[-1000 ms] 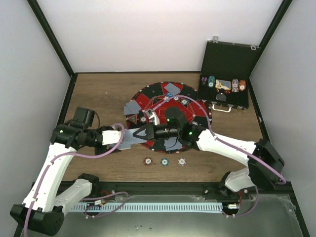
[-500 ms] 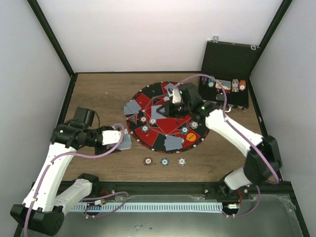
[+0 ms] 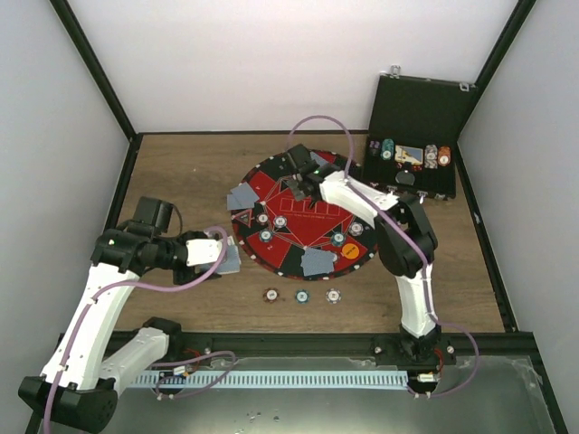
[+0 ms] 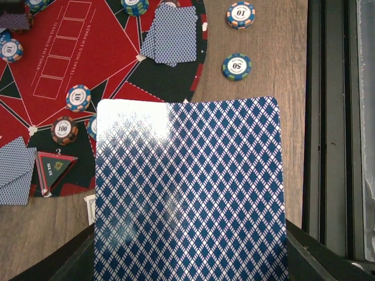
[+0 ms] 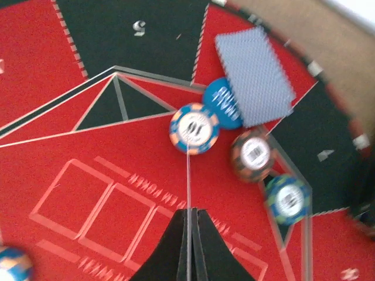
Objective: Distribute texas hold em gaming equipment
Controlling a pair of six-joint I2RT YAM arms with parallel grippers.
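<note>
My left gripper [image 3: 220,256] is shut on a stack of blue-backed playing cards [image 4: 187,193] and holds it just off the mat's left edge. The cards hide its fingertips. My right gripper [image 3: 298,190] is shut on one card, seen edge-on as a thin line [image 5: 188,175] between the closed fingers [image 5: 189,209], low over the far part of the round red-and-black mat [image 3: 312,212]. Below it are a blue button disc [image 5: 222,102], dealt cards [image 5: 253,76] and striped chips [image 5: 194,128]. Card pairs lie at the mat's left [image 3: 242,196] and near [image 3: 317,261] sides.
Three chips [image 3: 302,296] lie in a row on the wood in front of the mat. An orange button disc [image 3: 351,252] sits on the mat's near right. The open black case [image 3: 416,172] with more chips stands at the back right.
My right arm has swung from beside the left gripper's stack at the mat's near left across to the mat's far side, carrying a card. The left arm has stayed still.
</note>
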